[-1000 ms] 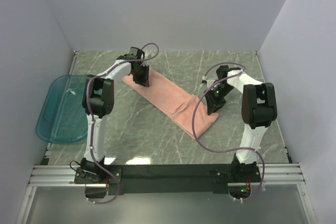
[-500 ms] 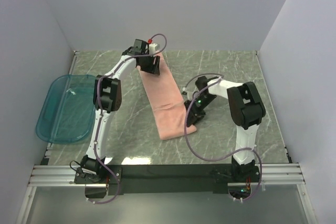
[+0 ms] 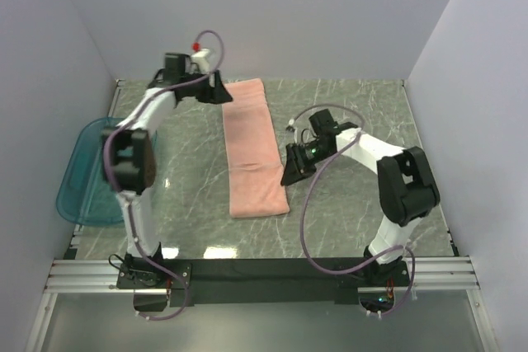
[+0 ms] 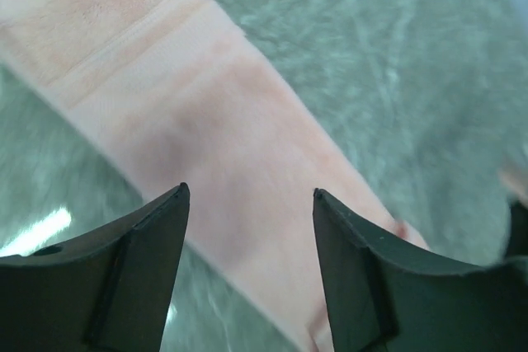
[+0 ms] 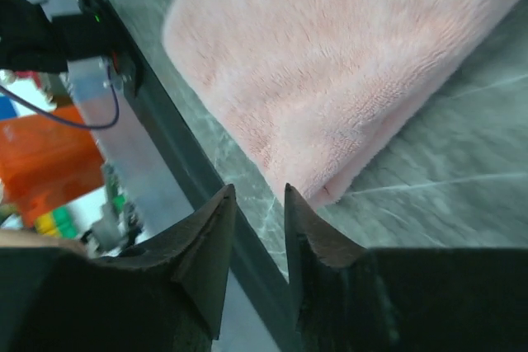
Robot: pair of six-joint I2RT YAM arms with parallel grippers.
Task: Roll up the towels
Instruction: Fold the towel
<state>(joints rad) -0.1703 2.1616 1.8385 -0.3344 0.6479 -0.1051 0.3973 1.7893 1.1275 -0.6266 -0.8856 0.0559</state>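
Plainly, the teal tray (image 3: pixel 82 179) sits at 9 o'clock on the green marbled table (image 3: pixel 355 105), partly hanging past its left edge. The left arm reaches over it toward the far side.

The left gripper (image 4: pixel 249 191) hovers just off the far left corner of the towel (image 3: pixel 252 150), at about 11 o'clock from the cloth's middle. Its fingers stand wide apart with nothing between them. The left wrist view shows pink terry and its woven band lying below, with green table on both sides.

The salmon-pink towel lies flat as a long narrow strip near the table's centre, running from 12 o'clock down to 6 o'clock. It is not rolled at either end. In the right wrist view its near corner shows doubled layers.

The right gripper (image 5: pixel 259 189) is low at the towel's right long edge, at about 4 o'clock from the towel's middle. Its fingers are parted by a narrow gap and released, with bare table showing through. The folded corner lies just beyond the tips.
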